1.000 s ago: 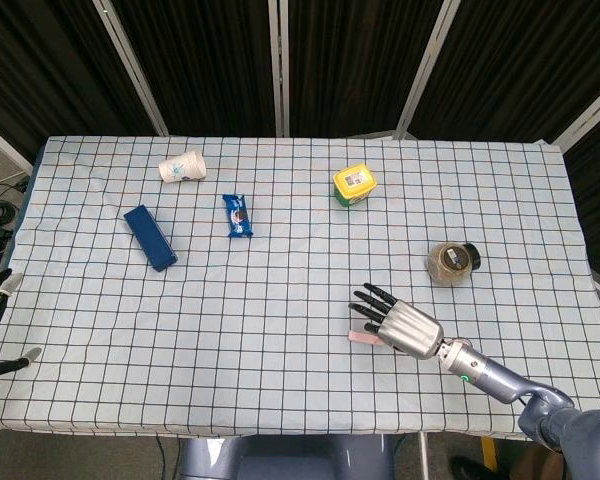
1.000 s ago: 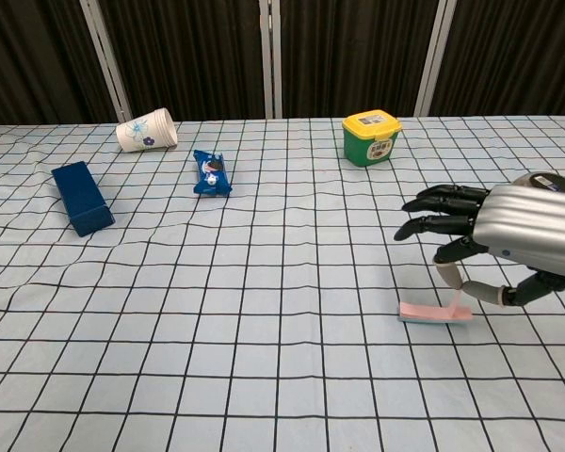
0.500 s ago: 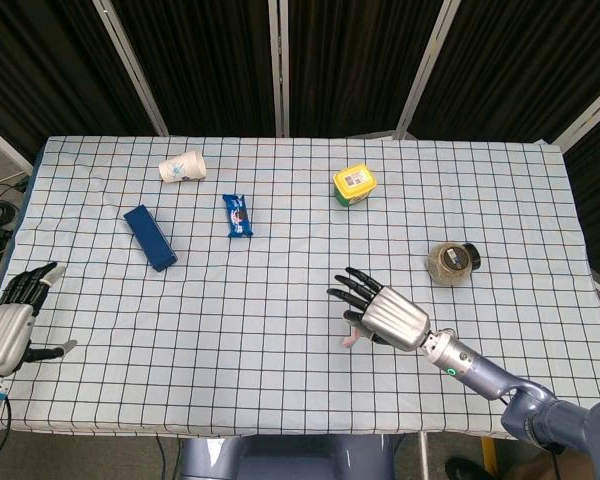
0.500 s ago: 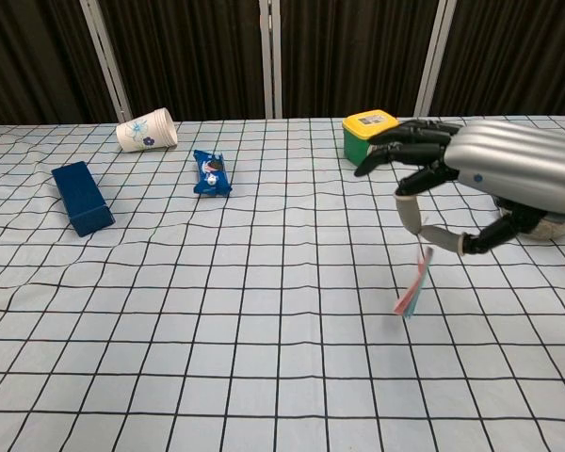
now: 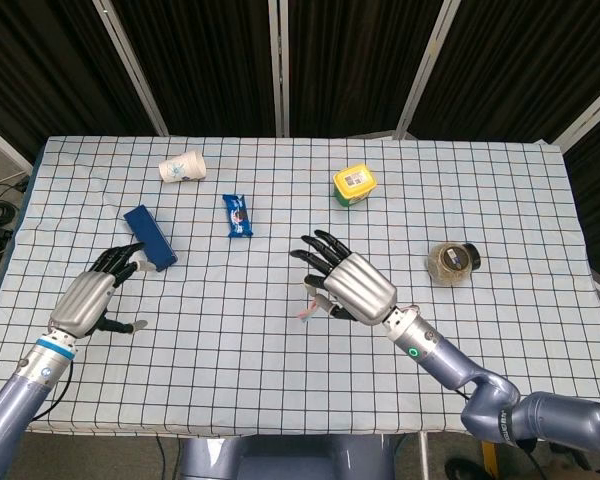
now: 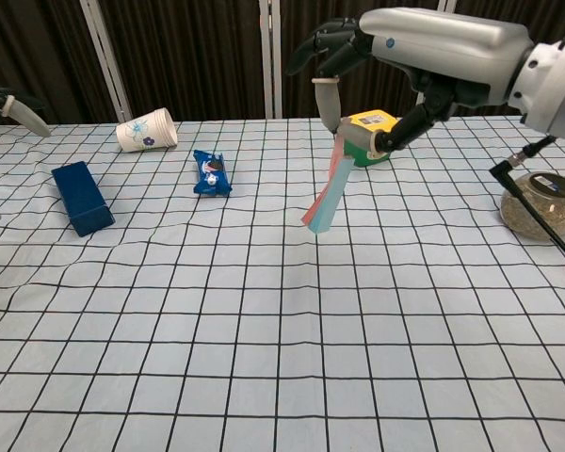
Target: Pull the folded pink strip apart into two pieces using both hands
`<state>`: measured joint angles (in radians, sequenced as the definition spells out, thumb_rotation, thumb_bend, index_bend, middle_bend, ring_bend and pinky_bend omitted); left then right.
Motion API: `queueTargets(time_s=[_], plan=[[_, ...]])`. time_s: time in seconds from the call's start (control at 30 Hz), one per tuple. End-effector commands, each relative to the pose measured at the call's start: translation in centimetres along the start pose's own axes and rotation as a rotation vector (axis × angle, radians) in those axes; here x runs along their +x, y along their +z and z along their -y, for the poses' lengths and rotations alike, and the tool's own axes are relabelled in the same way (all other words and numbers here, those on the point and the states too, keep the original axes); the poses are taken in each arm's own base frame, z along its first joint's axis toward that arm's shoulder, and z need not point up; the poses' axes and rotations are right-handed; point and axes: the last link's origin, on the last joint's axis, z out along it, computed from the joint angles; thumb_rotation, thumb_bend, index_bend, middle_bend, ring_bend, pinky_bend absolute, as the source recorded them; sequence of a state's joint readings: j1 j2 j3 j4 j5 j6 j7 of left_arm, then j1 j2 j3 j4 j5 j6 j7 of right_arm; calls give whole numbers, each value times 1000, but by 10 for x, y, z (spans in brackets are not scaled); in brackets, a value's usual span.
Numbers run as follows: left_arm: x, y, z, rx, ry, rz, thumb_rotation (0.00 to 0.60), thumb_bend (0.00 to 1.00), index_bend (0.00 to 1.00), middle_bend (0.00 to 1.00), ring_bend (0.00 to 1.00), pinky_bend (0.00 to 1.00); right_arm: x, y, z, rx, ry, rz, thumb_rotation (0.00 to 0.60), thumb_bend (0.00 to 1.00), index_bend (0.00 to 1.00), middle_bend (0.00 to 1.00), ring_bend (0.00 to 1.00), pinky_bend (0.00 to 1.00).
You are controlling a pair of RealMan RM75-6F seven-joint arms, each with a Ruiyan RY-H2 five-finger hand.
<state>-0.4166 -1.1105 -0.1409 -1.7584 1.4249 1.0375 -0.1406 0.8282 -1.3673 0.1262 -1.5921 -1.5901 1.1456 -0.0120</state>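
Observation:
My right hand [image 5: 348,282] [image 6: 424,52] hovers above the middle of the table and pinches the top end of the folded pink strip [image 6: 327,189] between thumb and a finger, other fingers spread. The strip [image 5: 308,309] hangs down, tilted, showing a pink face and a teal face, clear of the cloth. My left hand [image 5: 95,296] is raised over the table's left part, fingers spread and holding nothing; only its fingertips [image 6: 9,104] show at the chest view's left edge. A wide gap separates it from the strip.
On the checked cloth lie a dark blue box [image 5: 149,237], a tipped paper cup [image 5: 182,166], a blue snack packet [image 5: 238,215], a yellow-lidded green tub [image 5: 353,185] and a glass jar on its side [image 5: 452,262].
My right hand has lifted the strip higher and carried it leftward toward the table's middle. My left hand has moved inward from the left edge over the table.

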Motion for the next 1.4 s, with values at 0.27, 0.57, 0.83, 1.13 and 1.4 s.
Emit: queueTargets(time_s=[0.27,0.57,0.83,1.13,1.4], plan=[[-14,52,-57,-106,-66,120,600,28,354,0,0,0,9,30,19,-60,4,1,600,425,704,162,0,0],[-32,79,-91,-128,-209,149,600,130,388,0,0,0,8,40,31,-88,18,-1,600,426,705,162,0,0],[-42,87,-111,-138,-235,178,600,143,407,0,0,0,10,43,35,-96,14,-9,600,428,705,162,0,0],[-44,93,-120,-132,-255,168,600,179,438,0,0,0,12,42,38,-88,16,-9,600,427,705,162,0,0],[-51,93,-129,-139,-274,182,600,217,460,0,0,0,9,43,43,-79,18,-9,600,427,705,162,0,0]])
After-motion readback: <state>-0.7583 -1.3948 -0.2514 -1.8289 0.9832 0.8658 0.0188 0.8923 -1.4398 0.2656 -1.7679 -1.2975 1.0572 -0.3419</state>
